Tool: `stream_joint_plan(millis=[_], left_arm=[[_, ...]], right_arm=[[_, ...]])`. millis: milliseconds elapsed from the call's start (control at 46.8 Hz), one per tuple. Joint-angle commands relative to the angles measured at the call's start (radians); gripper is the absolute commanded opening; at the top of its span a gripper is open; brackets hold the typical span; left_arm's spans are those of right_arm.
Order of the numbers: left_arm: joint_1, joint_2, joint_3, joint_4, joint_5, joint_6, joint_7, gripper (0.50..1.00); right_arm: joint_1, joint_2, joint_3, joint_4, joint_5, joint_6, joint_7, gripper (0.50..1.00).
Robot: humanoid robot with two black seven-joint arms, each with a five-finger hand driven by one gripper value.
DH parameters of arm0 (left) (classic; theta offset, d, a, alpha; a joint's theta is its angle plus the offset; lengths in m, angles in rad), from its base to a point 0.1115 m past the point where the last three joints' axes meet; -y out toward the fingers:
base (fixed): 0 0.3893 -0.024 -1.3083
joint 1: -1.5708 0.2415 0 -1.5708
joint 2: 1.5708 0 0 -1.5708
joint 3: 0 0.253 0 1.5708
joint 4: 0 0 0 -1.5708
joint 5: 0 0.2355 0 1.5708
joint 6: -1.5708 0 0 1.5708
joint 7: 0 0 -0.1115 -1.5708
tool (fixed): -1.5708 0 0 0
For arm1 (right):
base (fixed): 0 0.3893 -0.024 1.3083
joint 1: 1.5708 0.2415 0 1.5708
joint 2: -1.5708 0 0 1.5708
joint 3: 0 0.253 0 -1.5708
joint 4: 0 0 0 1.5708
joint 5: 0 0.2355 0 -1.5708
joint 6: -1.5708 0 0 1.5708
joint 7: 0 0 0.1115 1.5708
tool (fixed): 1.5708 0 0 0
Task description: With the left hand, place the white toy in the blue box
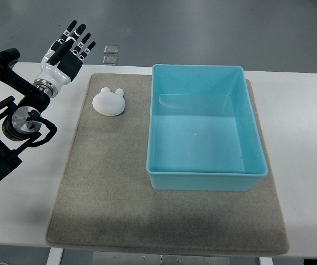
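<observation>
The left hand [67,48] hovers near the table's far left corner, fingers stretched out and slightly spread, holding nothing, with their dark tips reaching just past the far edge of the white table [302,110]. Its arm comes in from the picture's left edge, the black wrist joints and cabling lying over the table's left margin, the forearm angled up and to the right so the palm points away from the robot. To the right of the hand and a little nearer the robot, the white toy [109,101] lies on the grey mat [109,187], close to the mat's far left corner and apart from the fingers. Bare mat lies between the toy and the blue box [205,179], whose left wall stands near the toy; the box sits on the mat's right half, open upward, its inside bare. The near half of the mat is open on the left side. Beyond the table's far edge, just right of the fingertips, two small square plates [111,54] lie on the floor. Nothing stands between hand and toy.
</observation>
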Motion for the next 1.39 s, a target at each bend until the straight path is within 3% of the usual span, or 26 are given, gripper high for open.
stream_joint_plan(millis=[0, 556, 877, 1048, 1198, 1369], left_arm=[[0.000, 0.000, 0.001, 0.000, -0.002, -0.035, 0.000, 1.000], [0.005, 0.003, 0.001, 0.004, -0.002, -0.082, -0.001, 1.000], [0.001, 0.014, 0.021, 0.018, 0.035, -0.049, -0.001, 0.996], [-0.011, 0.038, 0.034, 0.004, 0.280, 0.010, 0.002, 0.996], [-0.022, 0.067, 0.066, 0.004, 0.500, 0.018, 0.003, 0.994], [-0.034, 0.098, 0.144, 0.001, 0.934, 0.026, 0.003, 0.996]], right_arm=[[0.000, 0.000, 0.000, 0.000, 0.000, -0.001, 0.000, 0.936], [0.000, 0.000, 0.000, 0.000, 0.000, -0.001, 0.000, 0.936], [0.000, 0.000, 0.000, 0.000, -0.001, -0.001, 0.000, 0.936], [0.000, 0.000, 0.000, 0.000, 0.000, -0.001, 0.000, 0.936], [0.000, 0.000, 0.000, 0.000, 0.000, -0.001, 0.000, 0.936], [0.000, 0.000, 0.000, 0.000, 0.000, -0.001, 0.000, 0.936]])
